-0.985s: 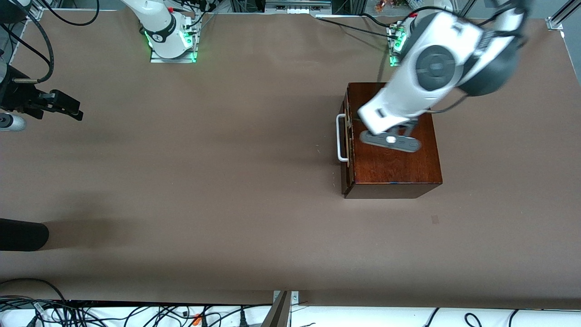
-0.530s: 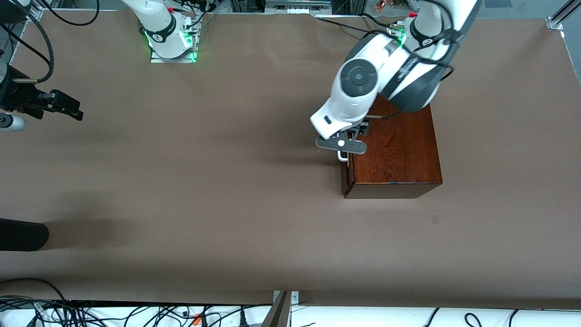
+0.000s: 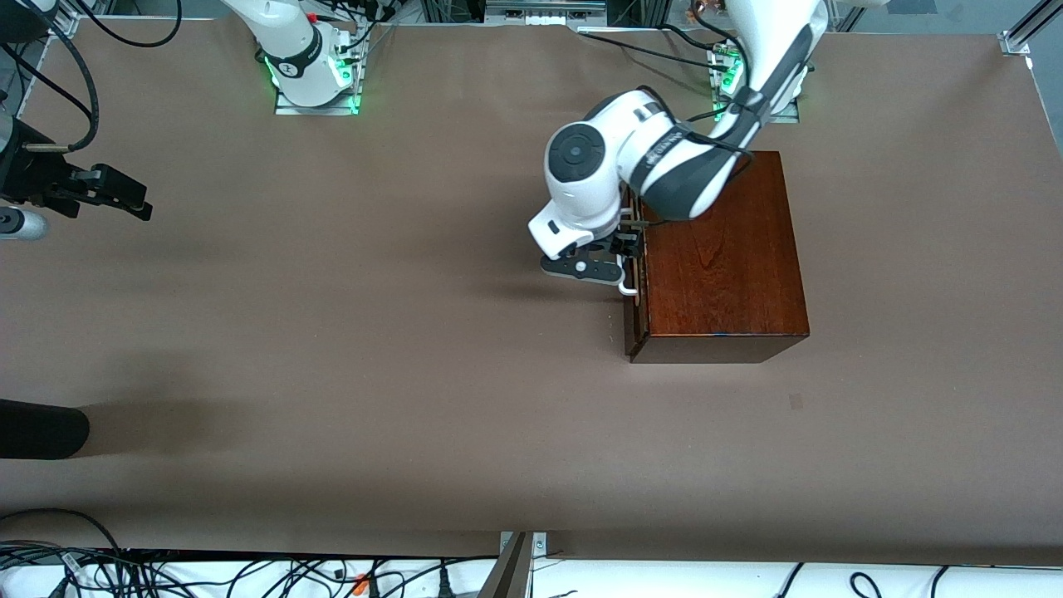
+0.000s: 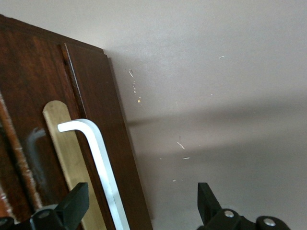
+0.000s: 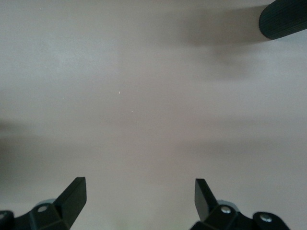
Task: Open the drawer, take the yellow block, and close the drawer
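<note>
The dark reddish-brown wooden box (image 3: 722,257) stands toward the left arm's end of the table. Its drawer (image 3: 634,320) is shut, with the white U-shaped handle (image 3: 629,288) on its front. My left gripper (image 3: 621,247) is open in front of the drawer, at the handle. In the left wrist view the handle (image 4: 103,163) lies between the fingers (image 4: 76,205), close to one of them and apart from it; the gripper (image 4: 141,203) holds nothing. The yellow block is hidden. My right gripper (image 3: 137,202) waits open over bare table at the right arm's end, also in its wrist view (image 5: 139,196).
A black rounded object (image 3: 41,428) lies at the table's edge at the right arm's end, nearer the front camera; it also shows in the right wrist view (image 5: 285,19). The brown table (image 3: 374,332) spreads in front of the drawer. Cables lie along the near edge.
My left arm has swung from over the box's top down to the drawer's front, bringing its gripper to the handle. The right arm has not moved.
</note>
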You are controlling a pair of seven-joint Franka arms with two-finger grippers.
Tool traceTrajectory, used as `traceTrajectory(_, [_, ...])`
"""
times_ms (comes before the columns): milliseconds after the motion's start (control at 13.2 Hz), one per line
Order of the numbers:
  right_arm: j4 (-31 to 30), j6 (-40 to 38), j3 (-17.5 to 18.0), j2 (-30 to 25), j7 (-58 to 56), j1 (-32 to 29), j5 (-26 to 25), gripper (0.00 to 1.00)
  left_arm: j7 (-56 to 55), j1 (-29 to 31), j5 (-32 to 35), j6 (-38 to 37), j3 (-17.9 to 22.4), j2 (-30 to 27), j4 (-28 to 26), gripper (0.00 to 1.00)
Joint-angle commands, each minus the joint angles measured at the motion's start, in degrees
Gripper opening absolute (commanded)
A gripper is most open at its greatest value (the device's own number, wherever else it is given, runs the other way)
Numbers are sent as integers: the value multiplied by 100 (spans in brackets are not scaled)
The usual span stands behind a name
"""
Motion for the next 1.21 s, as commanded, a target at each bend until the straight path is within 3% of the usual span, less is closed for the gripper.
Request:
traceTrajectory(0, [-73, -22, 57, -95, -52, -64, -9, 100, -229, -18, 261, 163, 19, -11, -214, 100])
traceTrajectory(1136, [-73, -22, 57, -86, -52, -64, -9, 100, -748, -141, 507, 742, 28, 252, -593, 100])
